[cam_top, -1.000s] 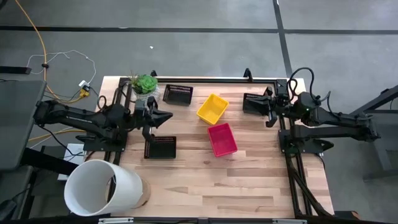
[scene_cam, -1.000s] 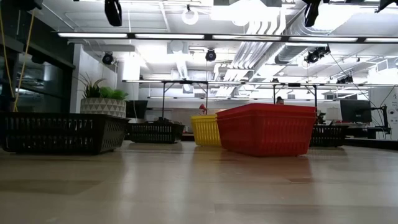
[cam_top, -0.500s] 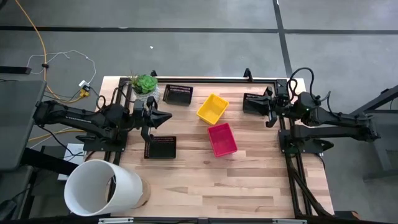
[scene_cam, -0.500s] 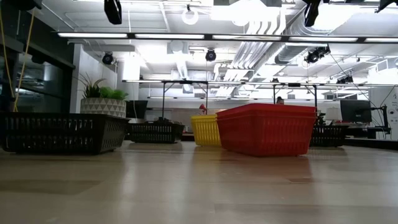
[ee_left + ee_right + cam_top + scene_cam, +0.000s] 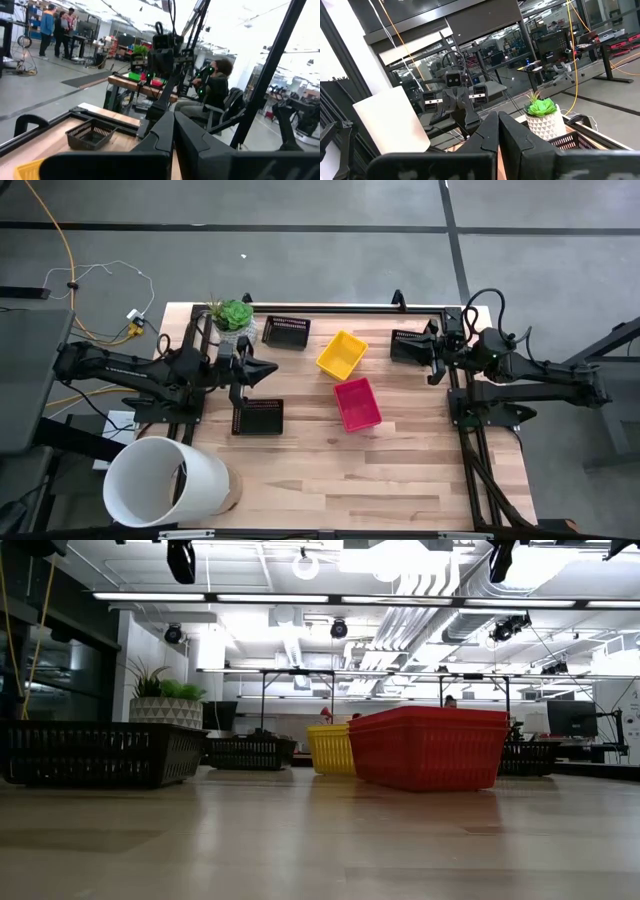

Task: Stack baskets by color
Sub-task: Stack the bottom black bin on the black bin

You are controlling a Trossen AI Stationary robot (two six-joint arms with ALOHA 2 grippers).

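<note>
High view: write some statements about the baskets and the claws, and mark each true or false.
1. The yellow basket lies beside the red basket. True.
2. The left claw holds a black basket. False: it is shut on nothing, above the table.
3. Three black baskets lie apart from one another. True.
4. The potted plant stands at the table's right edge. False: far left corner.
5. The right claw is open. False: shut.

A wooden table (image 5: 400,470) carries three black baskets (image 5: 286,331), (image 5: 258,416), (image 5: 408,345), a yellow basket (image 5: 342,354) and a red basket (image 5: 357,403). A potted plant (image 5: 233,315) stands at the far left corner. A large white cylinder (image 5: 165,481) sits at the near left corner.
</note>
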